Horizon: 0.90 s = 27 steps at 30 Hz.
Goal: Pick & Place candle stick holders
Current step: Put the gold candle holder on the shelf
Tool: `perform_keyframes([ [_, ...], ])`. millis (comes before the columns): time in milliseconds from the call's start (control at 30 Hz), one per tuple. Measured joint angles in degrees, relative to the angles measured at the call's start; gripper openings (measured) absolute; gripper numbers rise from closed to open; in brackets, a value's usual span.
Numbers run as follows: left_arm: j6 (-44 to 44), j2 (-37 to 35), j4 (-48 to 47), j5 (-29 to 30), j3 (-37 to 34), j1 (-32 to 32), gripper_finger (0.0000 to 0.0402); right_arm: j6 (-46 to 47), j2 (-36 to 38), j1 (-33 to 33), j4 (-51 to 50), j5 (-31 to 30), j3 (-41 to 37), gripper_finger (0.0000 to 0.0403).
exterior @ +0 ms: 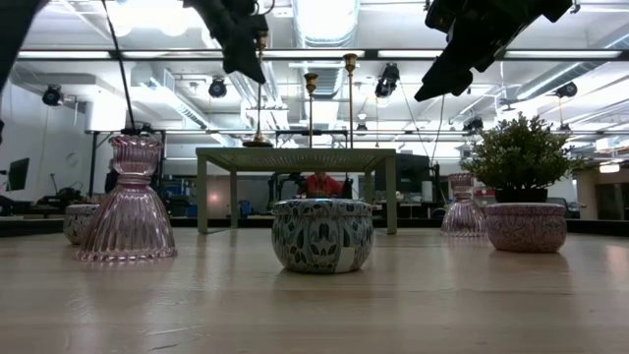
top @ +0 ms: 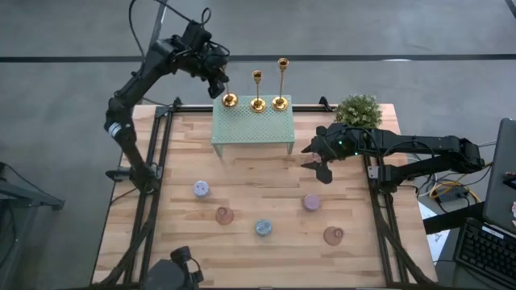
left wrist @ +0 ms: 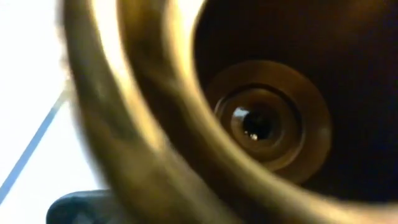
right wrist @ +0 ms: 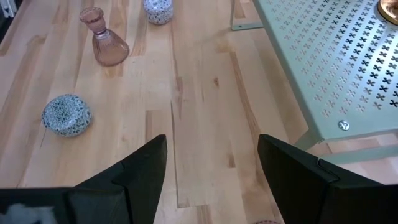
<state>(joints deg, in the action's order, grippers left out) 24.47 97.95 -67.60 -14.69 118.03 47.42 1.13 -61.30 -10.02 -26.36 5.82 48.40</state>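
Observation:
Three gold candle stick holders stand in a row on the green perforated stand (top: 251, 129) at the table's far side. The middle one (top: 257, 103) and the tallest, right one (top: 280, 102) rest on their round bases. My left gripper (top: 222, 87) is shut at the top of the left one (top: 230, 100). In the left wrist view that holder's top cup (left wrist: 261, 121) fills the picture. My right gripper (top: 318, 157) hangs open over bare table to the right of the stand, with nothing between its fingers (right wrist: 211, 168). My left gripper holds the left candle stick holder near the top of its thin stem (exterior: 260, 61), coming at it slanting down from the table's left. The cup hides the fingers in the wrist view. The holder stands about upright, its base (exterior: 257, 144) at the stand's top; whether it rests there I cannot tell.
Two pink glass vases (top: 224, 215) (top: 333, 235) and patterned round tins (top: 263, 228) (top: 201, 189) (top: 311, 202) stand scattered on the near half of the wooden table. A potted plant (top: 357, 110) sits at the far right, beside the stand.

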Motion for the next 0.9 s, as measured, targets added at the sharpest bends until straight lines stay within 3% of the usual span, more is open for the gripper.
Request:
perform_keyframes([
  [333,4.0,5.5,-4.0,-6.4,6.4,0.1,0.0021,0.0,0.0,0.0,0.1,0.0,0.0,0.0244],
  [900,7.4,5.5,-3.3,-4.3,3.4,0.1,0.0021,0.4,0.0,0.0,0.1,0.0,0.0,0.0244],
])
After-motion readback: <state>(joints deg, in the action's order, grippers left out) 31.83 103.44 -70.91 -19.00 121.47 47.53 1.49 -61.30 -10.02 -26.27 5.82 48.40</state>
